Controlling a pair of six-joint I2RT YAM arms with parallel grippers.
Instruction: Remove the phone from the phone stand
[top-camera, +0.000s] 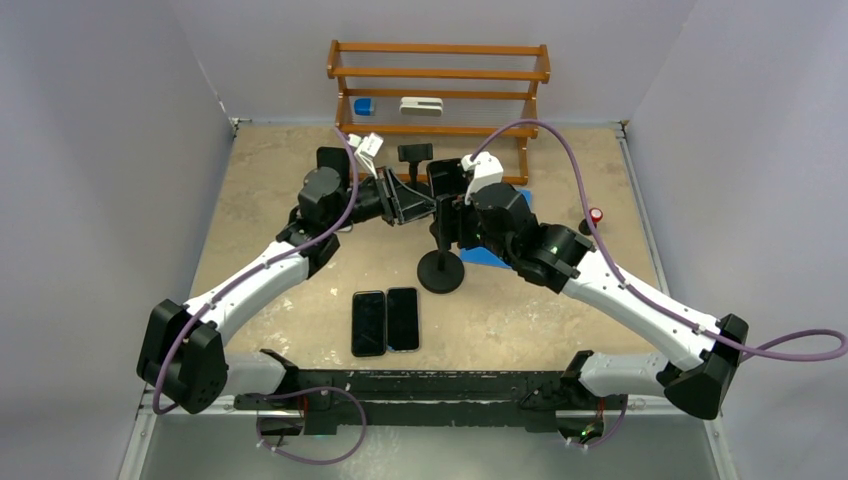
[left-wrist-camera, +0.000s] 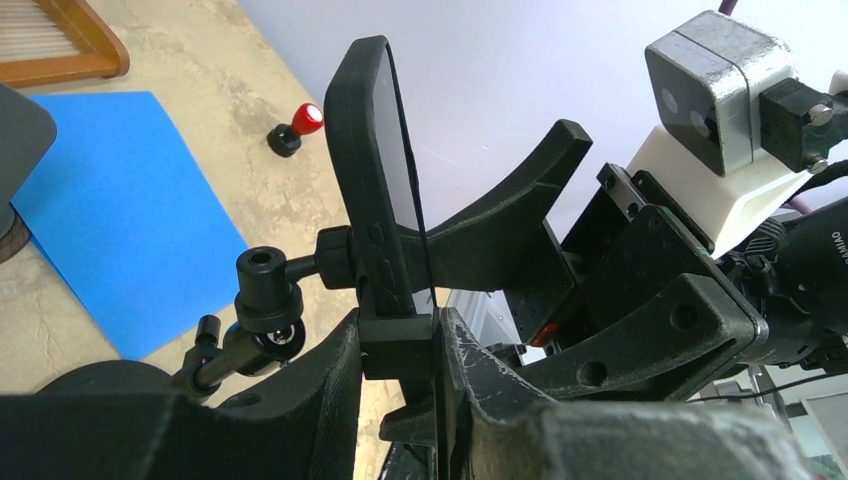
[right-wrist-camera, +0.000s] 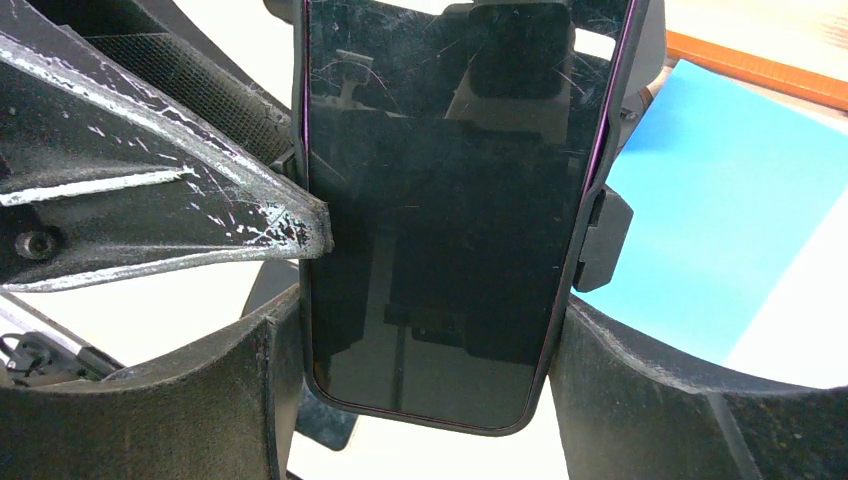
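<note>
While the left gripper (left-wrist-camera: 400, 340) pinches the clamp partway along one long edge of the phone, the phone sits in the clamp of the phone stand (top-camera: 440, 272), mid-worktop (top-camera: 260, 190). At right, the right gripper (right-wrist-camera: 430, 330), spread wide, clasps the phone's two long edges, screen facing it.

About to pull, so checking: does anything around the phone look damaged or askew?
Nothing is spilled or toppled. The phone has fine scratches across its screen, and the left gripper has fingers scuffed white along their edges. That looks like ordinary wear rather than fresh damage.
</note>
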